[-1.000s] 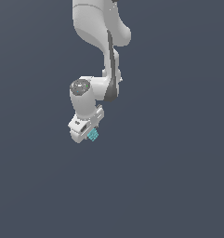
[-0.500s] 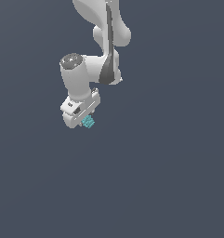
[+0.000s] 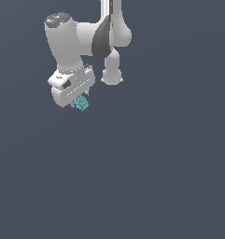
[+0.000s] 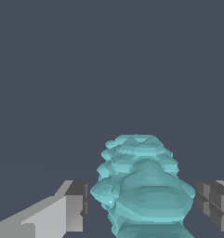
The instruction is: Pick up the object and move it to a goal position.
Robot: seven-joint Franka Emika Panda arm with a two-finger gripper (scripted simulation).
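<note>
The object [image 3: 81, 103] is a small teal-cyan bumpy lump, held under the white hand of the arm in the upper left of the exterior view. My gripper [image 3: 79, 103] is shut on it, and most of the fingers are hidden behind the hand there. In the wrist view the object [image 4: 141, 186] fills the space between the two grey fingertips [image 4: 76, 204], which press against its sides, with my gripper [image 4: 143, 204] closed around it. The lump hangs in the air with plain dark grey behind it.
The white arm [image 3: 104, 39] comes down from the top of the exterior view. A uniform dark grey background [image 3: 156, 177] surrounds everything.
The arm has carried the object up and toward the exterior view's left over the last second. The grip on the lump has stayed the same.
</note>
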